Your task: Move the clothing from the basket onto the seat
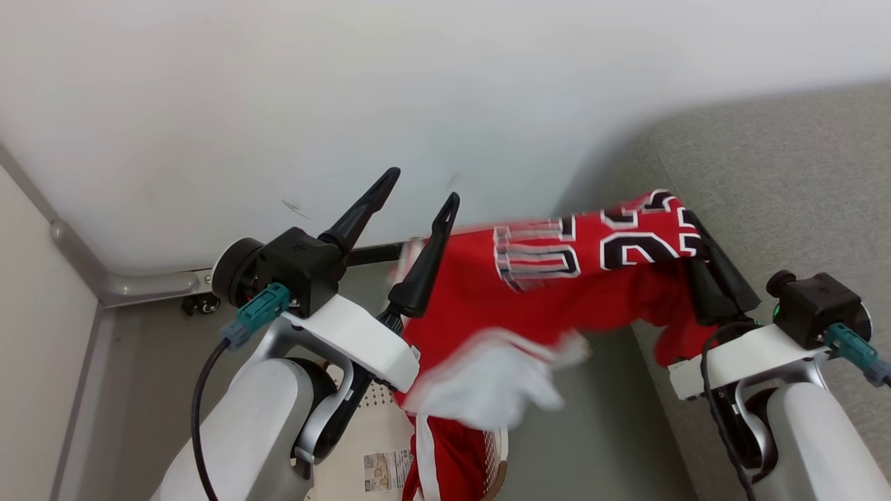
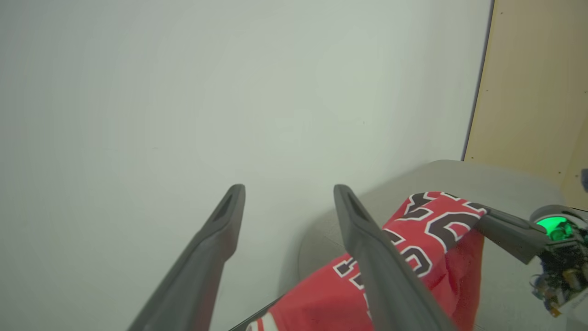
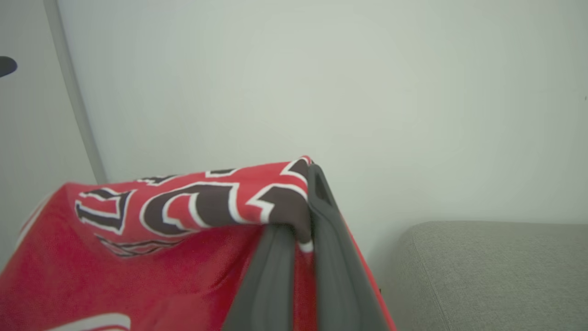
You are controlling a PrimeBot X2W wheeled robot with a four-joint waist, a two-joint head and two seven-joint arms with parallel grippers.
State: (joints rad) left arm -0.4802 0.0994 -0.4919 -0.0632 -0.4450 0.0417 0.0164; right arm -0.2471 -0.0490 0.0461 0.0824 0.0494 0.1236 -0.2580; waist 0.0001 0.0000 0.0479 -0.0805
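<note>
Head view: the right end effector point(image 1: 692, 226) is closed on the top edge of the red jersey point(image 1: 598, 257), its two dark fingers pinched together over the black, white-edged lettering. The jersey hangs in the air from that grip, stretched leftward. Its lower part is blurred, with a smeared white patch in the middle. Below the patch, a separate red garment with a white stripe point(image 1: 426, 459) lies in the basket point(image 1: 376, 417) at the near bottom edge, beside the sticker label point(image 1: 386, 470) on the basket's bottom. The left end effector point(image 1: 423, 186) stands open and empty just left of the jersey, fingers spread and pointing at the pale wall point(image 1: 418, 83).

The grey sofa point(image 1: 779, 195) lies to the right, and the held corner of the jersey is level with its rounded left edge.

Right wrist view: the closed fingers point(image 3: 321, 207) clamp the lettered hem of the jersey point(image 3: 183, 207), with the sofa point(image 3: 496, 266) lower right.

Left wrist view: the left end effector point(image 2: 289, 189) gapes wide, with the jersey point(image 2: 436, 230) to its right, gripped by the right end effector point(image 2: 487, 215).
</note>
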